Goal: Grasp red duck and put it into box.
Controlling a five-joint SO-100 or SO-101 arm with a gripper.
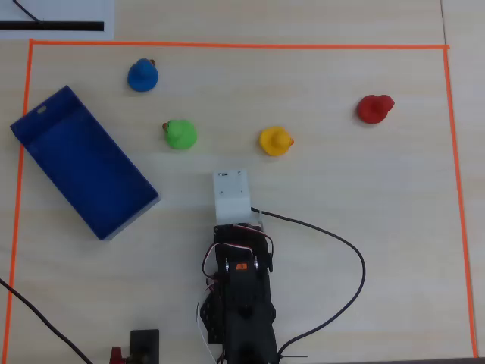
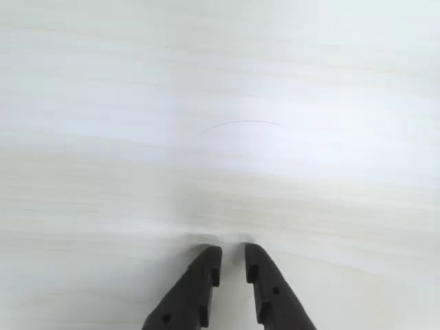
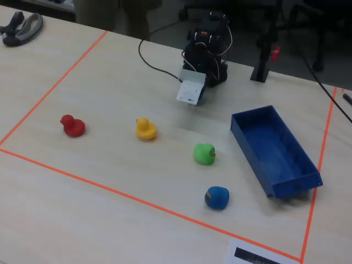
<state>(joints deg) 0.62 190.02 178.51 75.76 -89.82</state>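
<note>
In the overhead view the box (image 1: 82,161) lies at the left of the frame, tilted. One duck (image 1: 142,75) sits at upper left, above the box's right end. A second duck (image 1: 180,134) lies right of the box, a third (image 1: 275,141) at centre, and the red duck (image 1: 374,108) far to the upper right, well apart. The arm (image 1: 241,296) enters from the bottom centre, below the middle two ducks.
</note>
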